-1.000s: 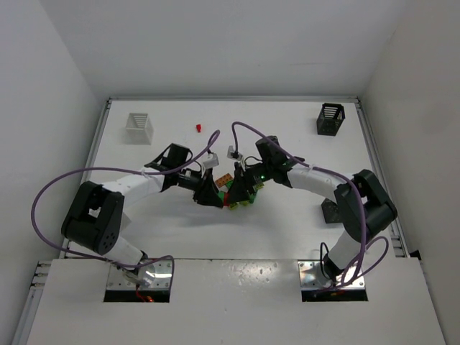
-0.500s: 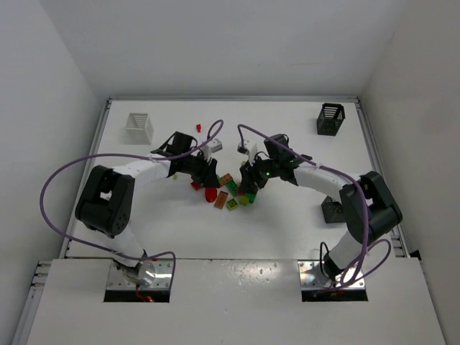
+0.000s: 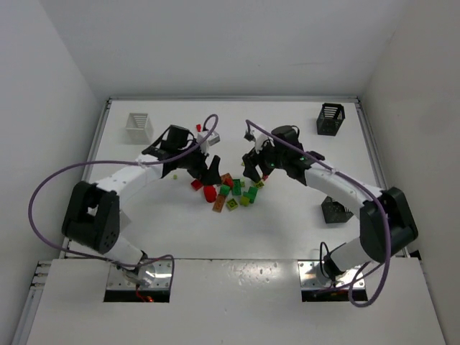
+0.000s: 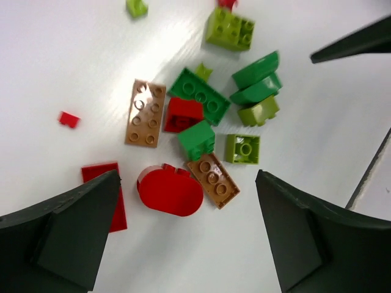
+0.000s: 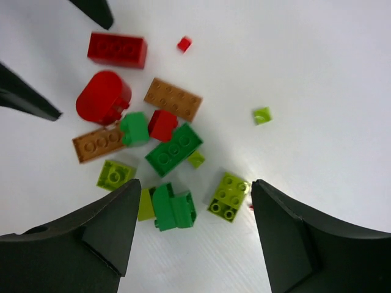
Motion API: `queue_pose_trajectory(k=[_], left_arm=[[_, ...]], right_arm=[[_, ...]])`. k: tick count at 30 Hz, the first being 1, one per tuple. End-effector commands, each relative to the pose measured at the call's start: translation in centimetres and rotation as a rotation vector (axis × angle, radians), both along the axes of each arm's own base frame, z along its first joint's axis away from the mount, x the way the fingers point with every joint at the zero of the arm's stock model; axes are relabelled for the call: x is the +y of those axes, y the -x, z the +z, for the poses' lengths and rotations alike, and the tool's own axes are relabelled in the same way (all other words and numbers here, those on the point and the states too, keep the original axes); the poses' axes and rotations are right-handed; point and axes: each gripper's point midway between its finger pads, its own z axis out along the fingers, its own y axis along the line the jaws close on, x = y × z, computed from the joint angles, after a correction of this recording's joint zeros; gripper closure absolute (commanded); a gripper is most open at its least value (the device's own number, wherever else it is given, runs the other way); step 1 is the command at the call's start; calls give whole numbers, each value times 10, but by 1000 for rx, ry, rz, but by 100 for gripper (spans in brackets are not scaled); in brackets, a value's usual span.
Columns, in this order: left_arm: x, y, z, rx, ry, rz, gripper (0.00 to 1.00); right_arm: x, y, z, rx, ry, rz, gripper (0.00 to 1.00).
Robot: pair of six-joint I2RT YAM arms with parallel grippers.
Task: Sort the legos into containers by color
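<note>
Top external view shows the legos [image 3: 230, 192] scattered loose in the middle of the tabletop [image 3: 287, 230], well apart from the white basket [image 3: 139, 127] and black basket [image 3: 330, 118] at its far corners, while the left tool [image 3: 210, 172] and right tool [image 3: 250, 167] hover open and empty, likely ready to pick single colours.

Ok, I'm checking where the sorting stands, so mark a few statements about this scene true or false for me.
1. The left pincer and the right pincer are both open and hold nothing. True.
2. The legos lie inside a basket. False: they lie loose on the table, between the two pincers.
3. A white basket stands at the far left of the table. True.
4. The pile includes blue bricks. False: only red, green, yellow-green and tan bricks show.
5. A black basket stands at the far right corner. True.
</note>
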Motion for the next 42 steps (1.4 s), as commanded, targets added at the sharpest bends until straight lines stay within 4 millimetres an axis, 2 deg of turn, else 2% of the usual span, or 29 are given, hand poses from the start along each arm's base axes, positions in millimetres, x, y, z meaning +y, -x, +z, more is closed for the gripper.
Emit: queue_pose_trajectory(k=[1,2,3,4,5,6,7,8,9,10,11,12,14,15,17,18,20,22,24,26,27,28,29,32,33,34,35,36,42], left_arm=[[0,1,51,-158,20,17,0],[-3,7,54,-152,22,30,0],[3,4,66,-196,7,84,0],[4,11,70,-156,23,115,0],[8,12,77,-151,31,134,0],[5,21,99,-179,82,80,0],[8,24,108,-196,90,71,0],[9,30,111,-161,106,96,0],[13,27,128,-179,104,100,0],[16,28,134,-178,95,90,0],[20,34,124,-125,50,72,0],[21,31,130,-134,34,73,0],[19,37,128,-129,-10,36,0],[16,41,130,-150,-21,22,0],[23,41,125,-172,-32,70,0],[23,41,129,-205,-15,72,0],[24,56,131,-219,20,58,0],[30,67,134,-266,68,52,0],[32,73,141,-314,107,66,0],[37,80,134,-315,113,80,4],[37,85,143,-348,129,62,4],[40,91,132,-329,102,36,4],[39,96,136,-335,105,11,1],[37,107,129,-291,92,-55,1],[37,108,129,-289,96,-69,1],[35,110,128,-285,103,-92,1],[34,111,129,-288,115,-110,1],[34,113,126,-278,119,-117,1],[31,117,118,-243,122,-142,1]], right_arm=[[-10,-20,59,-204,-18,-73,27],[-14,-18,59,-219,-7,-74,27],[-18,-19,66,-255,6,-75,27],[-20,-16,74,-282,3,-69,27],[-23,-11,72,-281,15,-61,27],[-30,-10,68,-290,39,-75,27],[-27,-8,73,-302,31,-67,27],[-40,-12,66,-299,57,-158,27],[-48,-12,69,-303,59,-206,29],[-53,-10,65,-287,61,-220,32],[-55,-6,63,-273,71,-219,36],[-57,-3,59,-272,81,-213,37],[-53,13,46,-258,115,-88,37],[-52,22,36,-226,127,-46,34],[-47,34,20,-200,136,44,23],[-46,37,13,-193,147,76,23],[-45,42,3,-196,173,153,23],[-40,47,-8,-135,178,200,30],[-30,53,-15,-49,179,281,41],[-26,58,-17,-18,177,346,46],[-24,61,-17,-44,181,406,46],[-23,61,-16,-66,183,438,46],[-21,60,-15,-107,181,472,46],[-18,57,-13,-305,221,662,40],[-16,59,-15,-278,212,675,39],[-20,66,-21,-287,248,776,37],[-14,63,-15,-314,243,828,35],[-15,63,-25,-297,261,875,34],[-10,52,-37,-439,344,1215,31]])
